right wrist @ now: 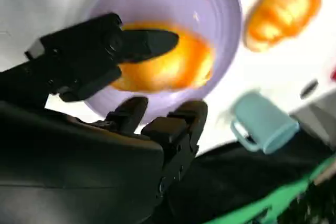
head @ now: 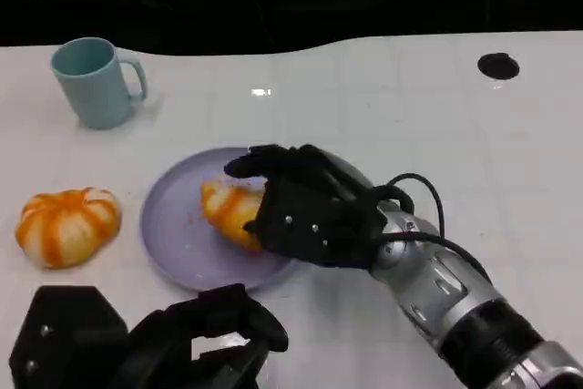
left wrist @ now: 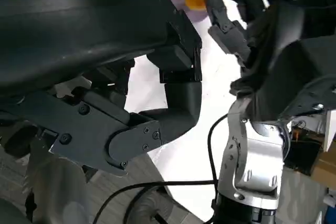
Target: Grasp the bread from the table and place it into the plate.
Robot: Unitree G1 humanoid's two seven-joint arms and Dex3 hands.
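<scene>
- White tabletop (head: 383, 107) is running across the head view, dark background sitting behind its far edge.
- Round lilac plate (head: 173, 225) is lying flat near the table's front centre; the right wrist view is showing its shallow bowl (right wrist: 157, 3).
- Orange-glazed bread piece (head: 228, 211) is lying inside the plate, right of its middle; also showing in the right wrist view (right wrist: 168, 66).
- Right hand (head: 305, 211) is reaching in over the plate's right rim, fingers (right wrist: 105, 45) opening around the bread, one over the top and others along its near side.
- The bread is resting on the plate.
- Left hand (head: 196, 334) is sitting low at the front left, in front of the plate, fingers (left wrist: 178, 108) curling inward with nothing in them.
- Second bread, a round orange-and-white striped bun (head: 68, 225), is lying on the table left of the plate, apart from it.
- Pale teal ceramic mug (head: 96, 79) is standing upright at the far left, handle pointing right.
- Small black round mark (head: 498, 66) is sitting on the table at the far right.
</scene>
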